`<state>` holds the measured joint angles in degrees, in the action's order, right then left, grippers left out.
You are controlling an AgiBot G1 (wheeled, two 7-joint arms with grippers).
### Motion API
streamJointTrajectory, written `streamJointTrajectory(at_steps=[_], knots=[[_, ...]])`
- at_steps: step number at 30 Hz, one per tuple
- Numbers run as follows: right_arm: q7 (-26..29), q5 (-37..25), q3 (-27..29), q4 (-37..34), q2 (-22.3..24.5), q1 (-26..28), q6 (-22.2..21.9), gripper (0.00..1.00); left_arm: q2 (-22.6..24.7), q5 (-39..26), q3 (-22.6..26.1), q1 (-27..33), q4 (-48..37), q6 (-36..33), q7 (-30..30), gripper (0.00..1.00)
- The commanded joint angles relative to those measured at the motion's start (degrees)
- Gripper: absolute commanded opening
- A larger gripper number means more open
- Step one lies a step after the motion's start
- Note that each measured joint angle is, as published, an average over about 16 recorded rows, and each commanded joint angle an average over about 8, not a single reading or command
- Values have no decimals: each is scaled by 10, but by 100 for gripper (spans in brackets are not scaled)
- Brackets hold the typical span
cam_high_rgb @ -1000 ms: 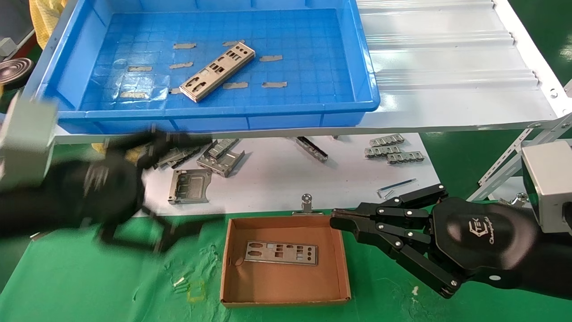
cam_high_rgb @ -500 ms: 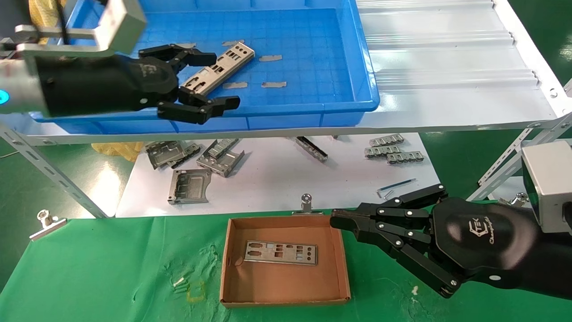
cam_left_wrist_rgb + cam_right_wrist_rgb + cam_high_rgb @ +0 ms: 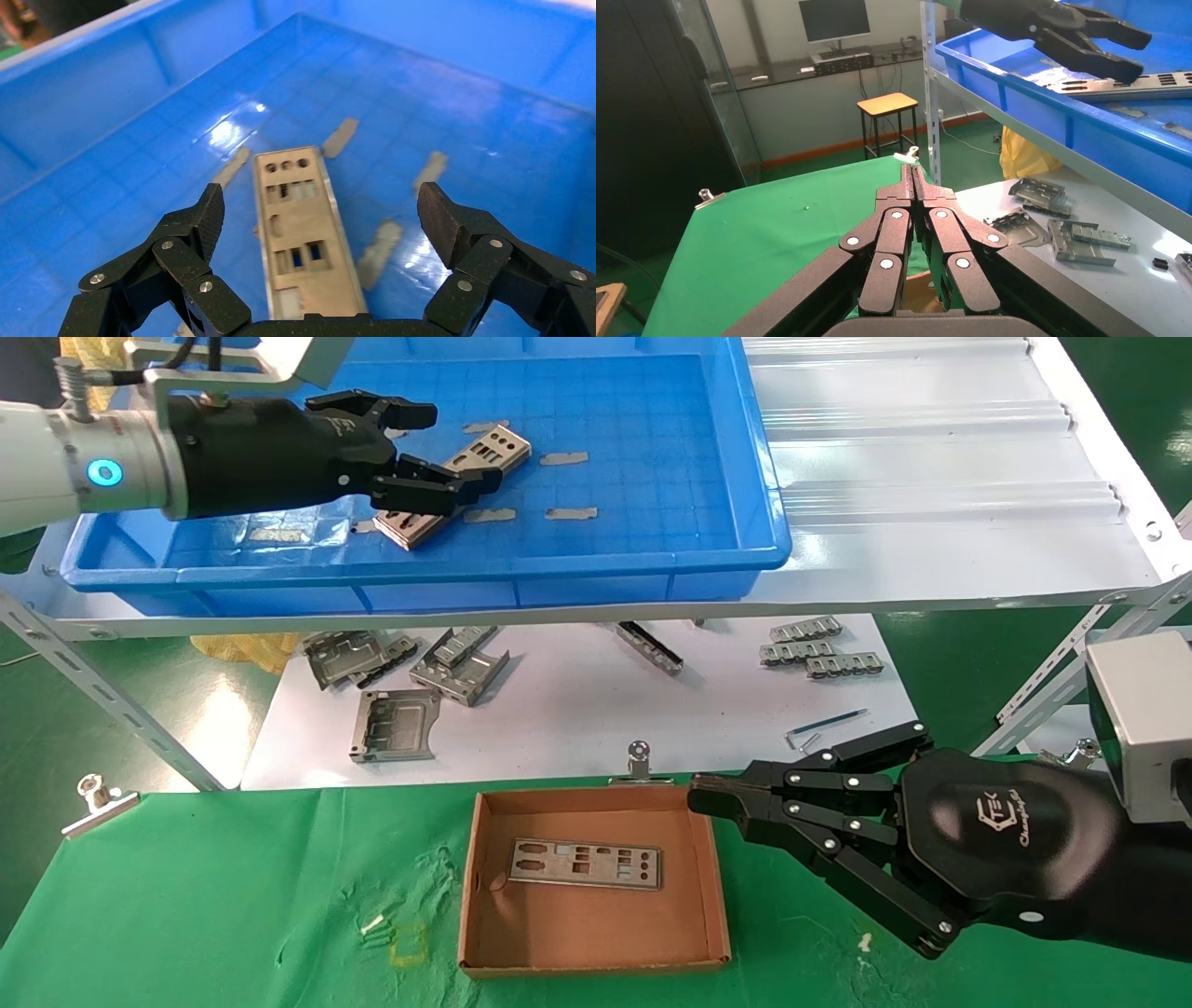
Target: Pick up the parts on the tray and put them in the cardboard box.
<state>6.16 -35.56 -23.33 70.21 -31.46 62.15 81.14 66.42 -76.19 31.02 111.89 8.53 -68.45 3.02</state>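
Note:
A silver-grey punched plate point(image 3: 480, 453) lies on the floor of the blue tray point(image 3: 754, 467); it also shows in the left wrist view point(image 3: 302, 232). My left gripper point(image 3: 452, 444) is open and hovers over the plate, its fingers point(image 3: 197, 225) spread either side of it, not touching. A second plate point(image 3: 585, 864) lies flat in the brown cardboard box point(image 3: 484, 952) on the green cloth. My right gripper point(image 3: 698, 795) is shut and empty, parked by the box's far right corner; the right wrist view shows it too point(image 3: 914, 172).
Small grey tape strips point(image 3: 571, 512) dot the tray floor. Bent grey brackets point(image 3: 396, 724) and clips point(image 3: 819, 652) lie on the white table under the tray shelf. A hex key point(image 3: 824, 724) lies near the right gripper. Metal clamps point(image 3: 639, 758) pin the green cloth.
My left arm swept across from beside the box to the tray and now reaches farther in over the plate, jaws open. The right arm has not moved.

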Motion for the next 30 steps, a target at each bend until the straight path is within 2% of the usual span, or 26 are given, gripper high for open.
streamJointTrajectory(at_steps=[1,2,9,10,12,13,19,21,30], knots=[[0,0,0,0,0,0,0,0,11,-5,2,6,-17,19,2,100],[0,0,0,0,0,0,0,3,14,-7,4,8,-22,22,2,100],[0,0,0,0,0,0,0,91,27,-17,10,18,-48,26,6,100],[0,0,0,0,0,0,0,100,28,-16,10,19,-51,27,6,100],[0,0,0,0,0,0,0,100,31,-15,9,20,-56,29,6,95],[0,0,0,0,0,0,0,100,32,-14,9,21,-59,31,6,88],[0,0,0,0,0,0,0,100,39,-9,5,21,-70,38,6,15],[0,0,0,0,0,0,0,100,41,-8,4,21,-72,40,7,0],[0,0,0,0,0,0,0,100,48,-2,0,20,-77,55,14,0]])
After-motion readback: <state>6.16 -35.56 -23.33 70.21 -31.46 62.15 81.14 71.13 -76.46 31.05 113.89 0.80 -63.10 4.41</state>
